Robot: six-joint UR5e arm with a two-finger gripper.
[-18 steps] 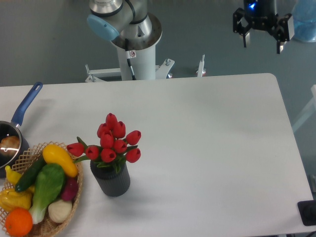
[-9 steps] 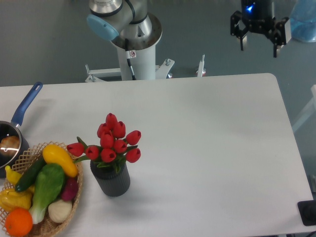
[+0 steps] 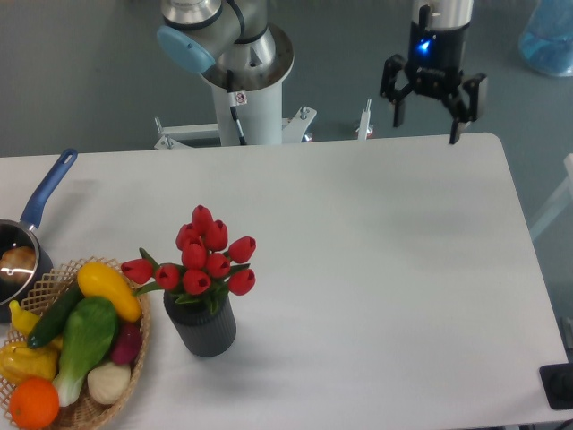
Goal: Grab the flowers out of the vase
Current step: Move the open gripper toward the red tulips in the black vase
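Black two-finger gripper [image 3: 426, 127] hangs above the far edge of the white table [image 3: 376, 269], jaws spread wide and released, nothing between them, a blue light glowing on the wrist above. It is well apart from the bunch of red tulips with green leaves [image 3: 204, 258], which stands upright in the short dark grey ribbed cylindrical vase [image 3: 201, 327] near the table's front left. Just left of the vase sits a woven wicker basket [image 3: 134, 376] holding a yellow squash, green vegetables, an orange and a white bulb. Behind the basket, at the left edge, a dark saucepan with a blue handle [image 3: 47, 190]. The arm's grey-white base column [image 3: 251, 107] stands behind the table.
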